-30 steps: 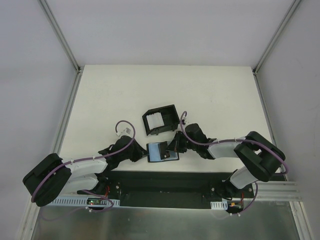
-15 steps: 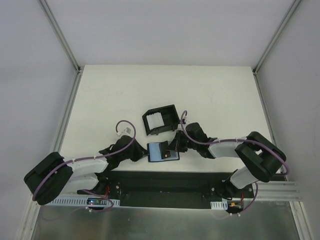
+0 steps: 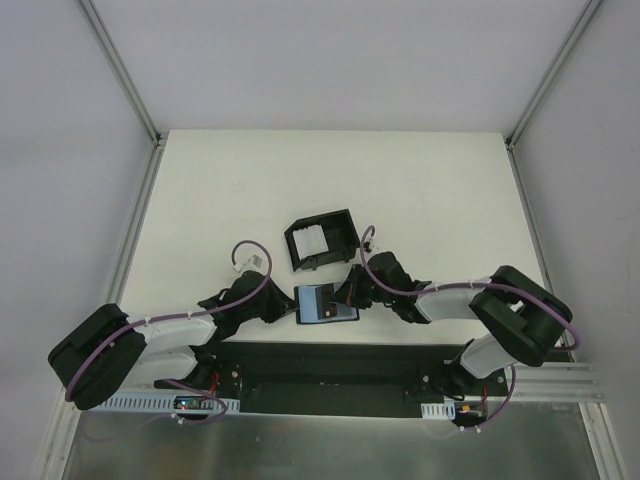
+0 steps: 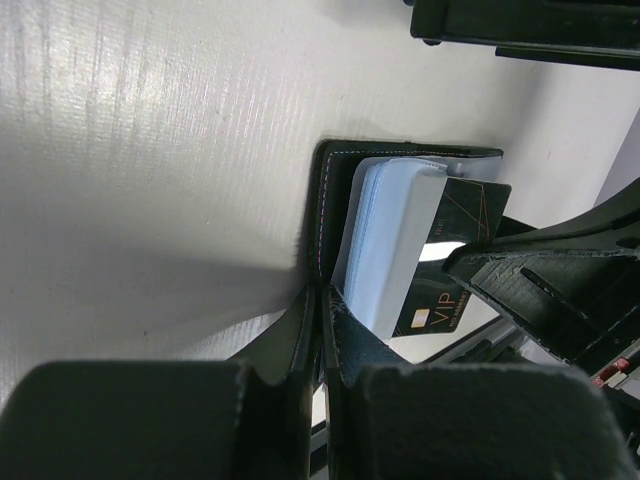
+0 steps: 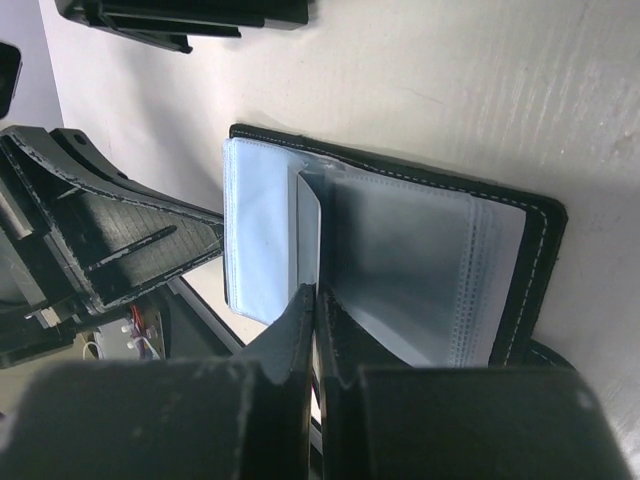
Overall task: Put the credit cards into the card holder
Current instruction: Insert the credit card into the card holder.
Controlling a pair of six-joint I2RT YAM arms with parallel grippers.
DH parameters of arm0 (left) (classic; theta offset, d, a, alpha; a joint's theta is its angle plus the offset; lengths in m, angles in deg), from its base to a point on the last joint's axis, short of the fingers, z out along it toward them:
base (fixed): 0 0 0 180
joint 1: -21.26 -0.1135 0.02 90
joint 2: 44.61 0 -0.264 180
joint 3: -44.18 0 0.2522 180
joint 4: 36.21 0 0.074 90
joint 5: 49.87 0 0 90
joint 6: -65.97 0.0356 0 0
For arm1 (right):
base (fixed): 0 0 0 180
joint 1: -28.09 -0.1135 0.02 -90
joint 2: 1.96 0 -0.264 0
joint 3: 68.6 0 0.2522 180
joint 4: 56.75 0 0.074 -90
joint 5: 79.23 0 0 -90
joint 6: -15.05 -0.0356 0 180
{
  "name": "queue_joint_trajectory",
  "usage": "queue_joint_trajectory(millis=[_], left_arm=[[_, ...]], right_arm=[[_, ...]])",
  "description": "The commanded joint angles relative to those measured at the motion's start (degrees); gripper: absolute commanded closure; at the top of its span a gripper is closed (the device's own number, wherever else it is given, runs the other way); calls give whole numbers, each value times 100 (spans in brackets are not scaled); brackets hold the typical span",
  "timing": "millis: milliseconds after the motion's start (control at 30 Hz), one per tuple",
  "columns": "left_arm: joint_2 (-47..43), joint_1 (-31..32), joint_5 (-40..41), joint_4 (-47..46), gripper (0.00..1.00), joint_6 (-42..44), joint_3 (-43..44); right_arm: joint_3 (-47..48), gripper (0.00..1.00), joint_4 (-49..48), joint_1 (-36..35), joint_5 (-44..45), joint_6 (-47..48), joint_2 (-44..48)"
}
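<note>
**A:** The left gripper [image 3: 289, 311] sits in front of the box [image 3: 350, 235], off to the box's left. The right gripper [image 3: 348, 296] is in front and to the box's right. Are they holding anything?

**B:** From above I can't tell. The card holder [image 3: 325, 302] lies open on the table [image 3: 230, 190] just in front of the box, between the two. The pale cards [image 3: 312, 241] stand inside the box.

**A:** And the left wrist view?

**B:** There the left gripper [image 4: 318, 300] is pressed together on the card holder's black cover edge. Bluish sleeves [image 4: 385, 240] fan up, and a dark card [image 4: 455, 270] marked VIP pokes out from among them.

**A:** The right wrist view?

**B:** The right gripper [image 5: 312, 300] is nipped tight on the dark VIP card, which stands up from the sleeves.

**A:** How will these things handle?

**B:** I'd judge the cards to be light, stiff and slick. Pinch one across its flat faces near one end, so the free end can lead into a pocket. The card holder looks floppy and its sleeves look soft, so the cover wants pinning down while a pocket is held open.
</note>
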Motion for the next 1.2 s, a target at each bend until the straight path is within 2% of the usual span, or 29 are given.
queue_joint_trajectory(millis=[0, 333, 467, 567, 667, 933, 1167], left_arm=[[123, -19, -28, 458, 100, 127, -117], [159, -28, -72, 370, 100, 118, -134], [71, -28, -29, 378, 100, 100, -196], [18, -20, -11, 387, 100, 83, -240], [18, -19, -28, 370, 100, 100, -222], [44, -28, -63, 387, 100, 144, -178], [53, -19, -81, 378, 100, 153, -152]], right_arm=[[-157, 98, -49, -195, 413, -358, 96], [195, 92, -198, -424, 360, -499, -440], [72, 83, 161, -407, 684, -324, -99], [141, 68, 924, -407, 1054, 18, 332], [282, 62, 1304, -407, 1160, 169, 465], [695, 62, 1305, -477, 660, 178, -132], [1126, 72, 1515, -652, 554, 344, -282]])
